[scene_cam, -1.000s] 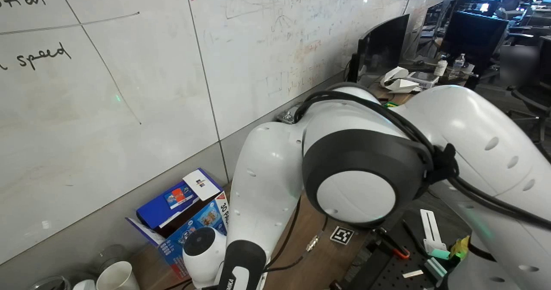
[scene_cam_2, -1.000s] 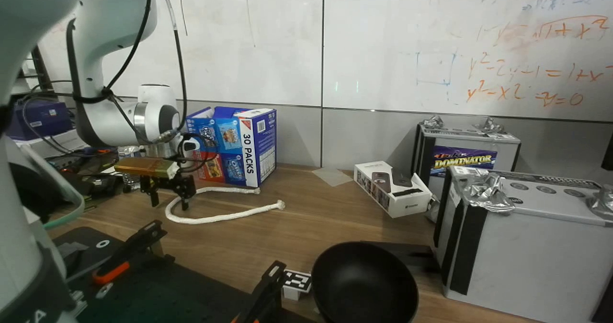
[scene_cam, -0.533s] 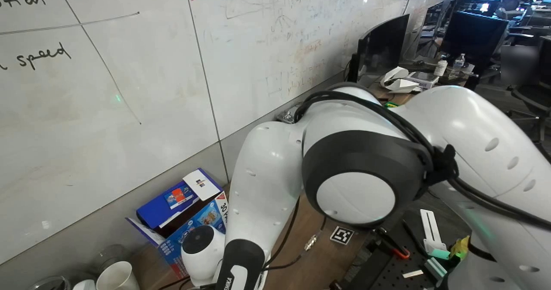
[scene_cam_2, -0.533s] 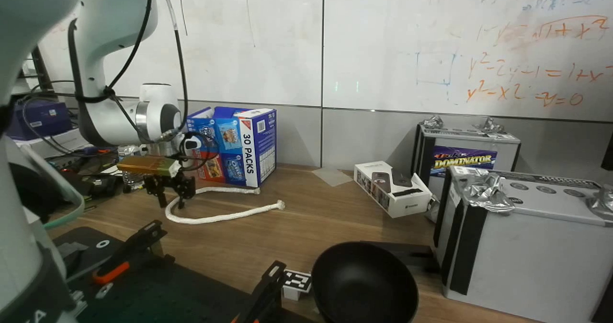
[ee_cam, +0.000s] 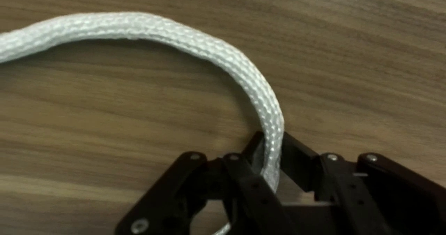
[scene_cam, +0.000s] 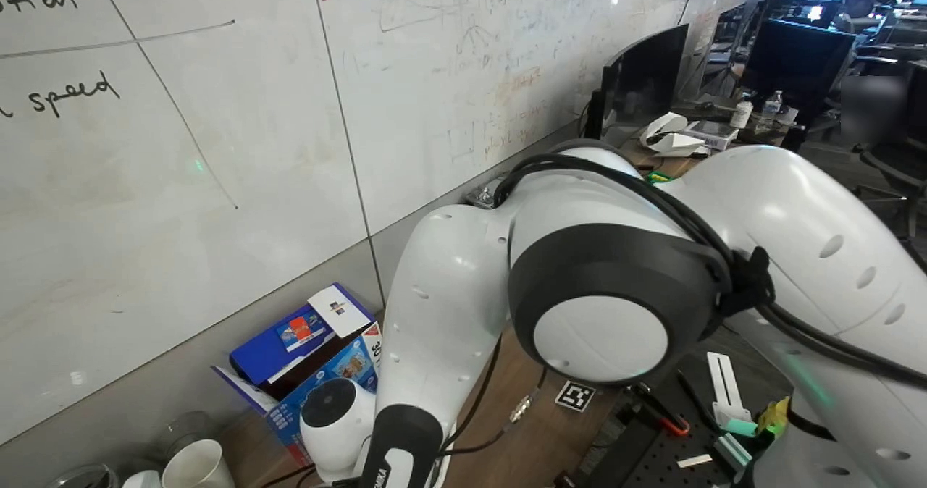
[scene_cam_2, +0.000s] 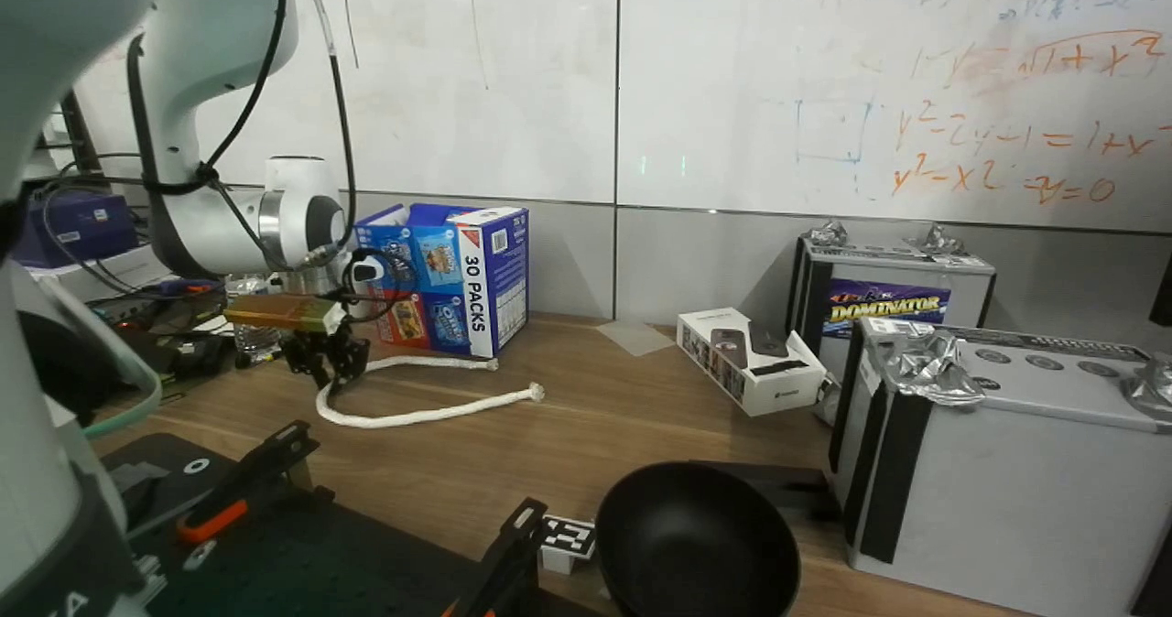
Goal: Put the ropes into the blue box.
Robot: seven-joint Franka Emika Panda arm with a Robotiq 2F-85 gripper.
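A white braided rope (scene_cam_2: 430, 413) lies on the table in a U shape, both free ends pointing away from the arm. At its bend my gripper (scene_cam_2: 331, 377) points down, beside the front of the blue box. In the wrist view my gripper (ee_cam: 273, 141) is shut on the rope (ee_cam: 244, 71), which runs up between the fingertips and curves off to the left. The blue box (scene_cam_2: 508, 278) stands upright against the wall with its top flaps open. From above, the blue box (scene_cam: 271, 358) shows a dark inside; its floor cannot be seen. The arm hides the rope there.
A black pan (scene_cam_2: 696, 544) and a white phone box (scene_cam_2: 751, 370) stand on the table, with grey cases (scene_cam_2: 1007, 470) further along. The whiteboard wall (scene_cam_2: 568, 260) rises behind the blue box. A cup (scene_cam: 197, 465) sits near the box.
The jaws have come together from wide open onto the rope's bend. The arm has shifted only slightly; the rest of the rope and the blue box look unmoved.
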